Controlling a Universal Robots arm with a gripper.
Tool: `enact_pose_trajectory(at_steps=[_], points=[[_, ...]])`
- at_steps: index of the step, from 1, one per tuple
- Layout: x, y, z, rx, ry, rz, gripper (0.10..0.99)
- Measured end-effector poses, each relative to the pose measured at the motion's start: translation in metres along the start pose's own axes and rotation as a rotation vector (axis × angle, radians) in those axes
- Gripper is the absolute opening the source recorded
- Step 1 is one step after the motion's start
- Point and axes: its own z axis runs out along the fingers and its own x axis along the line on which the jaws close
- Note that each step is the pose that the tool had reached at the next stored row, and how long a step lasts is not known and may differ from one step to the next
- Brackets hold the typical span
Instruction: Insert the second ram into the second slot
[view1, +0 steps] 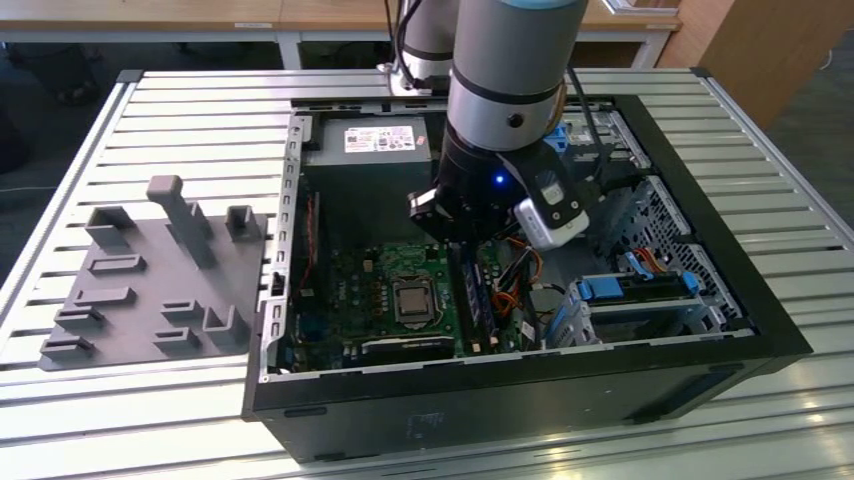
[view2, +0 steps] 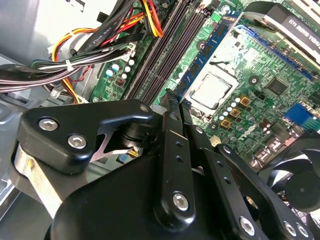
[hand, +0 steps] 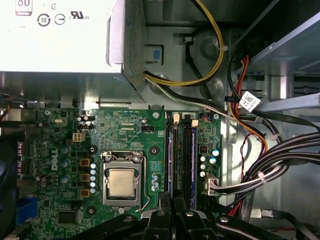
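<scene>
One blue stick (view2: 205, 55) stands in slot beside processor (hand: 121, 182); maybe second ram, we cannot tell. We see tool (hand: 172, 199) low over ram slots (hand: 181, 150), lined up, we think, for straight push down. Open or shut: shut.

exterior view: high, down onto case (view1: 507, 400) | both wrist views: close, sharing motherboard (view2: 295, 75) (hand: 125, 130)
</scene>
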Motion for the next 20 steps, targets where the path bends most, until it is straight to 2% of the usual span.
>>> enact_pose_trajectory(at_steps=[20], points=[[0.0, -0.0002, 0.0062, 0.0, 0.0, 0.0, 0.137]])
